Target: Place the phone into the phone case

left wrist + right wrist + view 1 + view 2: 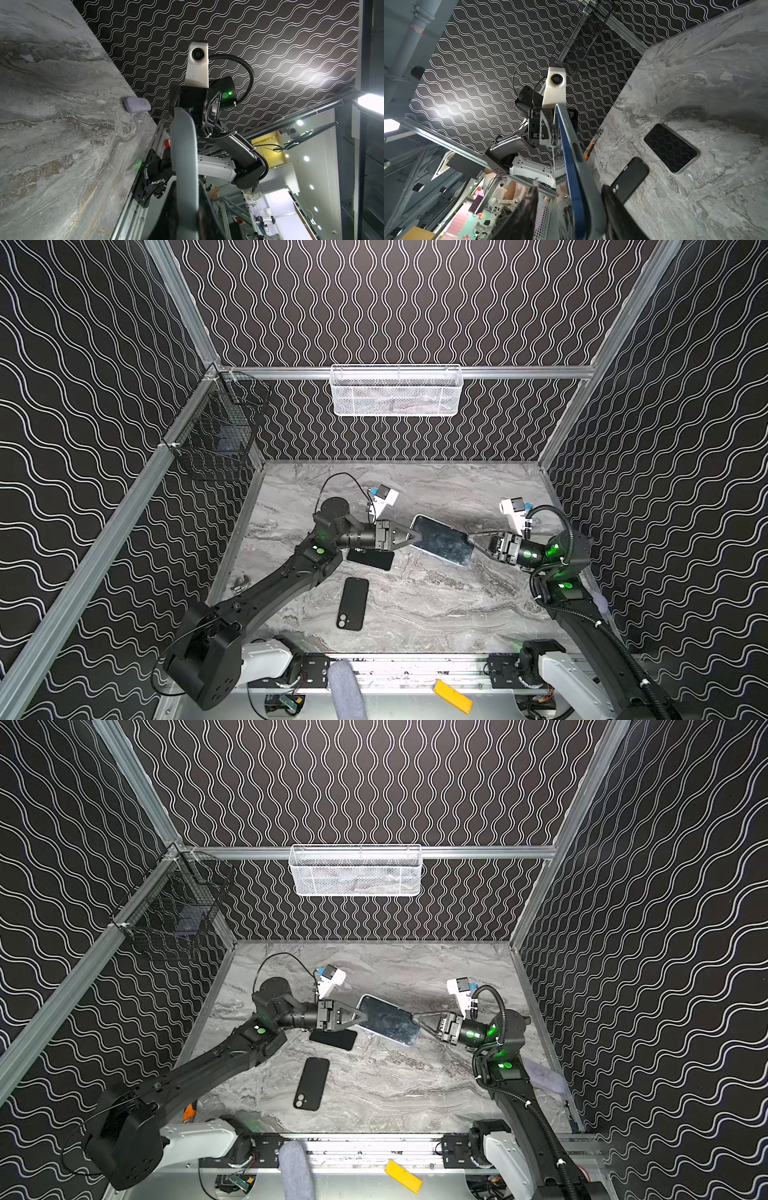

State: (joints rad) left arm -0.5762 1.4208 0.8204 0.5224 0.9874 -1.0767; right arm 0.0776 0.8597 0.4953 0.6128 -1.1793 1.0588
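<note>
Marble-print table (436, 605), wavy black-and-white walls. Mid-table the phone (441, 540) hangs off the surface, slung between my two grippers, screen up and lying diagonally.

My left gripper (417, 536) is clamped narrow on one short end, and I judge that grip carries the weight. My right gripper (471, 540) straddles the opposite end with its jaws half-wide. In the right wrist view there is a gap between one finger (527, 207) and the phone's edge, so it is not pinching there yet.

Likely reason for the two-end hold: to steady the slab and square it up before taking it to the case.

The phone is a thin slab with rounded corners and glossy, smudged glass. Edge-on it shows a blue band beside a grey one; I can't tell what the grey part is.

The phone case (352, 604) lies flat toward the front rail, well apart from the phone. It is matte black and soft-looking, with two round camera holes. I can't tell which side is up.

A second phone (371, 559), dark glass with a silvery rim, lies flat and partly under my left gripper.

Farther out are a white mesh basket (397, 389) on the back rail and a black wire basket (216, 427) on the left wall.
</note>
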